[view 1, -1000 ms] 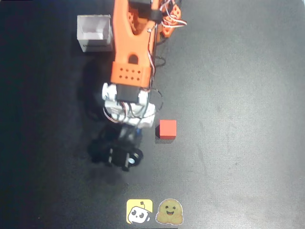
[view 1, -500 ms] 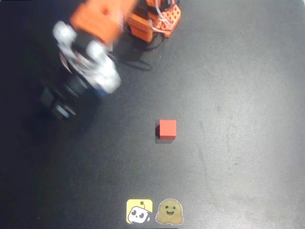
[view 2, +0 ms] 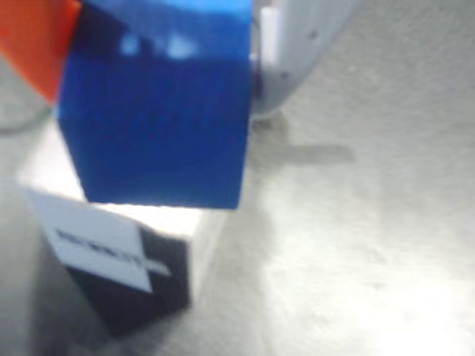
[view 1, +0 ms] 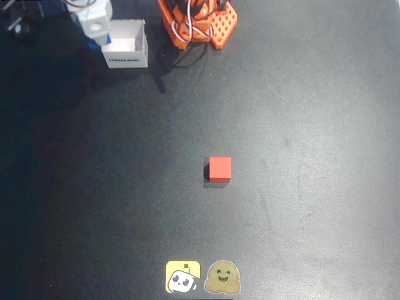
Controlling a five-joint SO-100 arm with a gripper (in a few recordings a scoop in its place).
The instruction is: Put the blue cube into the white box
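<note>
The jaws are clenched on the cube (view 2: 159,111), one orange finger (view 2: 33,41) and one white finger (view 2: 297,52) pressing opposite faces. The cube hangs just above the box (view 2: 119,245), apparently lined up for a drop into the opening. Overhead, the gripper (view 1: 94,22) sits at the box's (view 1: 128,56) left edge; a red cube (view 1: 219,169) lies well apart.

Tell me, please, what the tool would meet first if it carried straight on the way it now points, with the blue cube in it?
Most likely the white box: in the wrist view it lies directly beyond the blue cube held in the tool, though depth is unclear.
</note>
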